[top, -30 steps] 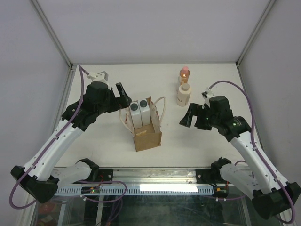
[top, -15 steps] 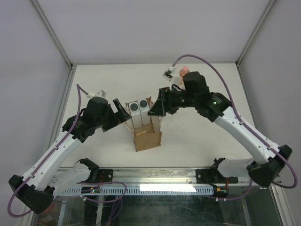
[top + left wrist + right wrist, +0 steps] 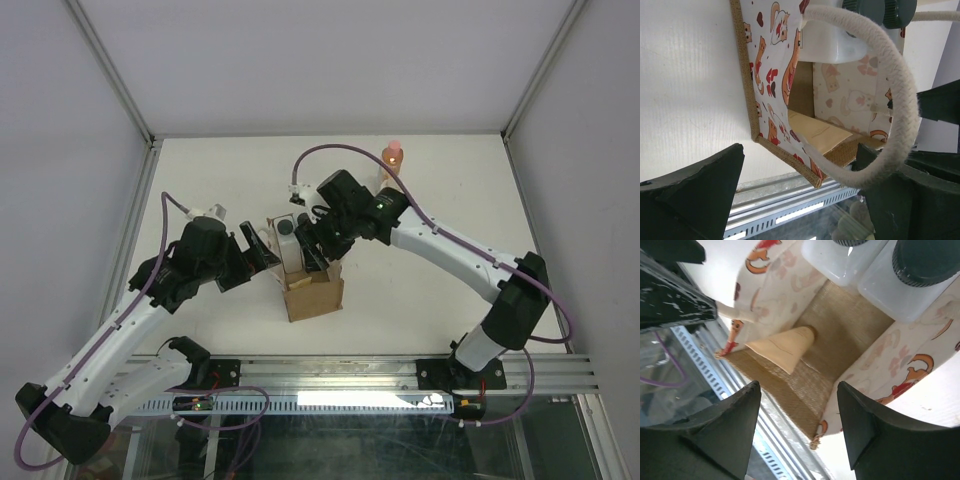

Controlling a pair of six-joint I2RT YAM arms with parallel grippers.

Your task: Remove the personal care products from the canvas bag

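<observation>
The canvas bag (image 3: 314, 290) stands upright at the table's middle. One white bottle with a dark grey cap (image 3: 286, 240) shows in its far end; my right gripper (image 3: 313, 250) hovers open over the bag's mouth and hides the second. The right wrist view shows both white bottles (image 3: 840, 262) (image 3: 907, 285) inside the bag (image 3: 840, 325), beyond my open gripper (image 3: 797, 405). My left gripper (image 3: 262, 258) is open at the bag's left side. In its view (image 3: 800, 160) the white loop handle (image 3: 892, 90) lies against one finger. The orange bottle (image 3: 393, 155) stands far right; the cream one is hidden.
A tan card (image 3: 782, 347) lies tilted inside the bag's near end. The metal rail (image 3: 330, 372) runs along the near table edge. Frame posts stand at the far corners. My right arm (image 3: 450, 250) stretches across the table's right half.
My right arm swung from the right side leftward to above the bag's mouth, covering the cream bottle and one white bottle. My left gripper shifted nearer, against the bag's left side.
</observation>
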